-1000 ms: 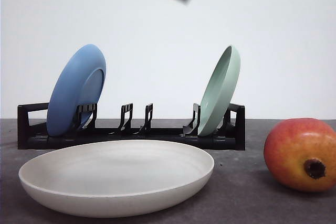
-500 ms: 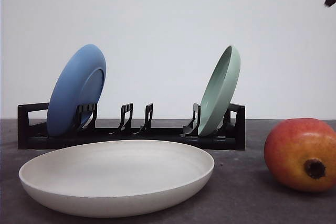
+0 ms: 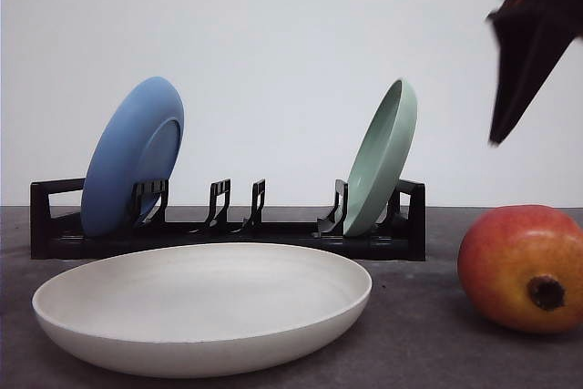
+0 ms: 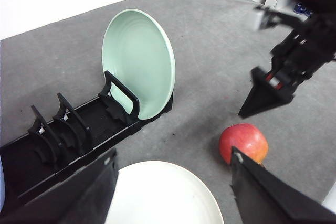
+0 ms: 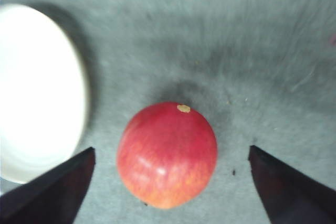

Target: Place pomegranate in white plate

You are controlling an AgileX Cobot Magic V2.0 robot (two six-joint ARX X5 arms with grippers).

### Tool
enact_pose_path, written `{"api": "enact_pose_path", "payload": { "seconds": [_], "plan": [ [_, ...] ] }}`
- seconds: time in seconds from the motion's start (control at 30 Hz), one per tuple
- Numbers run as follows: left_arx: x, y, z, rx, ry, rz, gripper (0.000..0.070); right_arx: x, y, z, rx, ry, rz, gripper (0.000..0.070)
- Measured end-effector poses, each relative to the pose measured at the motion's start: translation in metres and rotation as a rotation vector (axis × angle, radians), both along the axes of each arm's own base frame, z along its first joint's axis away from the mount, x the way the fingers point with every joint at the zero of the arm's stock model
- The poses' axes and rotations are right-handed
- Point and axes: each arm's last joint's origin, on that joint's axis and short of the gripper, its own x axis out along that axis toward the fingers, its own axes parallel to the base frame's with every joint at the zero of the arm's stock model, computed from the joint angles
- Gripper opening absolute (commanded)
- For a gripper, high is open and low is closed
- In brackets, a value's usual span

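1. Red-and-orange pomegranate (image 3: 526,268) sits on the grey bench (image 3: 428,334), well to the right of the white plate (image 3: 202,305) and apart from it; neither has shifted since the earlier frames.
2. Your right end effector (image 5: 170,182) now hangs above the fruit. Half a second ago you could see just a sliver of it at the front view's upper right corner; now a dark finger (image 3: 521,70) points down there, above the pomegranate and not touching it.
3. Seen from the right wrist, its fingers stand wide apart, with the pomegranate between them on the bench and the white plate off to one side.
4. Your left end effector (image 4: 173,190) is also spread wide, holding nothing, well above the white plate.
5. Behind the plate, the black rack (image 3: 228,225) carries a blue plate (image 3: 132,157) at its left end and a pale green plate (image 3: 383,157) at its right, both leaning on edge as before.
6. You will find no readable brand, label or writing anywhere.
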Motion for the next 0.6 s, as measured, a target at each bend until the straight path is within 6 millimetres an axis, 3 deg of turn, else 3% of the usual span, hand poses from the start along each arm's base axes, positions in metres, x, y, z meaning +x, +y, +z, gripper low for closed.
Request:
{"api": "enact_pose_path", "payload": {
  "seconds": [0.6],
  "plan": [
    [0.0, 0.0, 0.0, 0.003, 0.002, 0.0, 0.0395, 0.008, 0.041, -0.035, -0.14, 0.163, -0.112, 0.062]
  ]
}}
